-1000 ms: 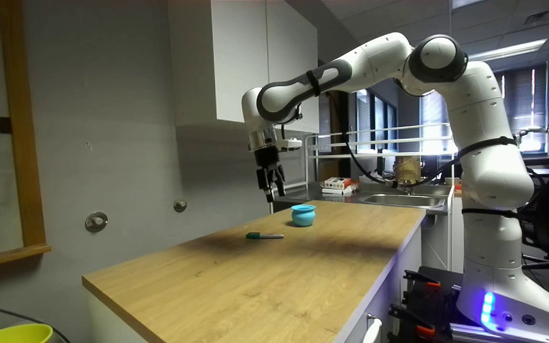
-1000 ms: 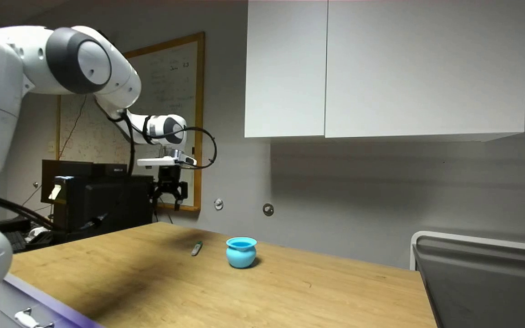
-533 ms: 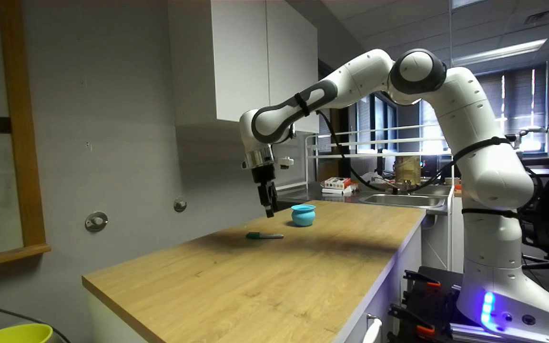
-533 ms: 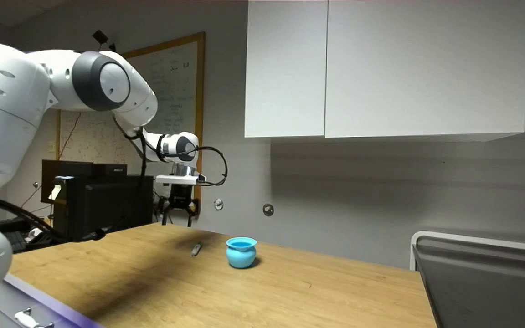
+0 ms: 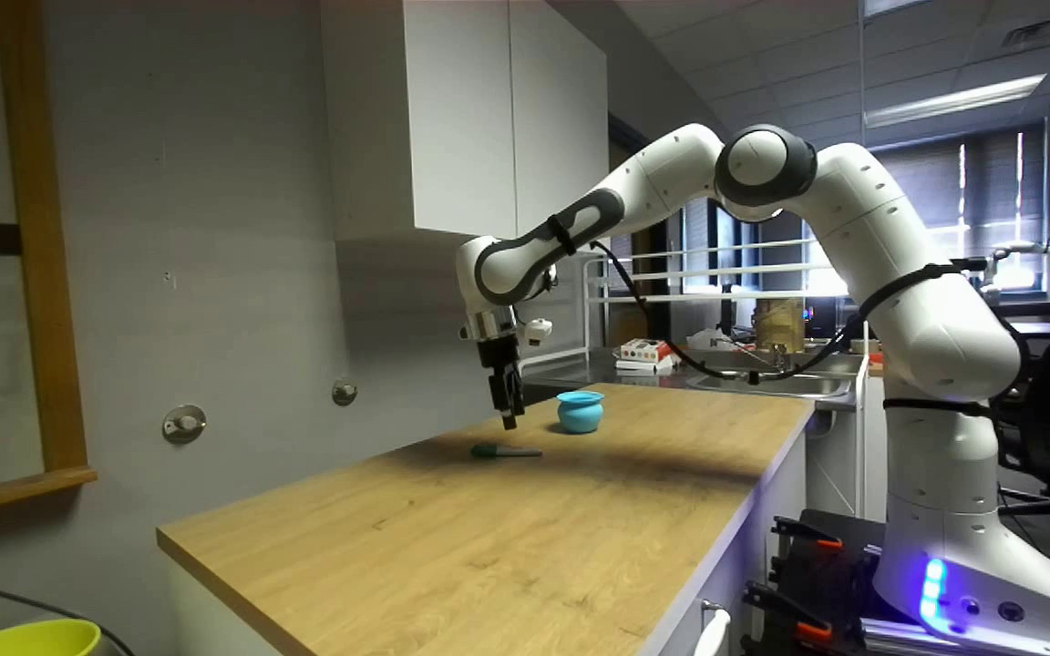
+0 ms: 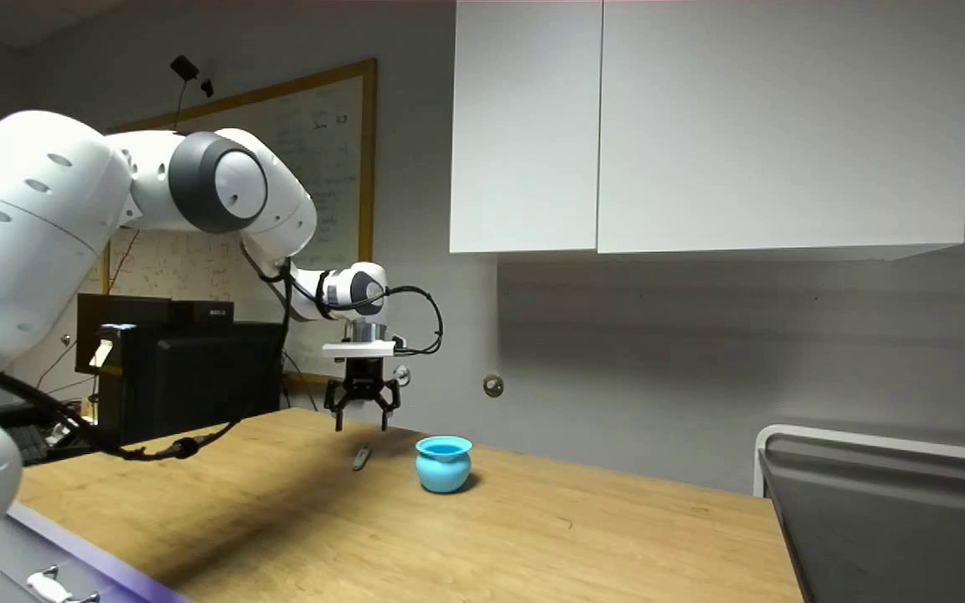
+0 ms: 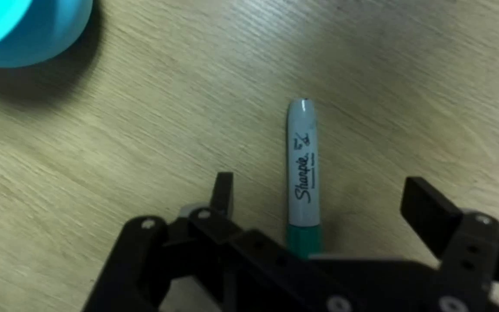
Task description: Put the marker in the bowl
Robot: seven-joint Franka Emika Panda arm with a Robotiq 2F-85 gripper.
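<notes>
Gripper (image 6: 361, 425): here it is, hovering over the wooden counter (image 5: 452, 547), fingers (image 7: 429, 214) pointing down and spread wide, tips up off the surface.
Marker (image 7: 303, 169): just below, lying flat on the counter, grey barrel, green cap; the wrist view shows it in the gap between the fingers, cap end partly hidden by the gripper.
Bowl (image 6: 443, 467): teal-blue, upright on that same counter, near the marker but apart from it, part of it peeking into the wrist view's upper left corner.
Arm (image 5: 880, 219): white, arched high, with blue lights (image 5: 932, 588) glowing low on its base (image 5: 1017, 565).
Cupboards (image 6: 784, 126): white, high on the grey wall (image 6: 658, 368).
</notes>
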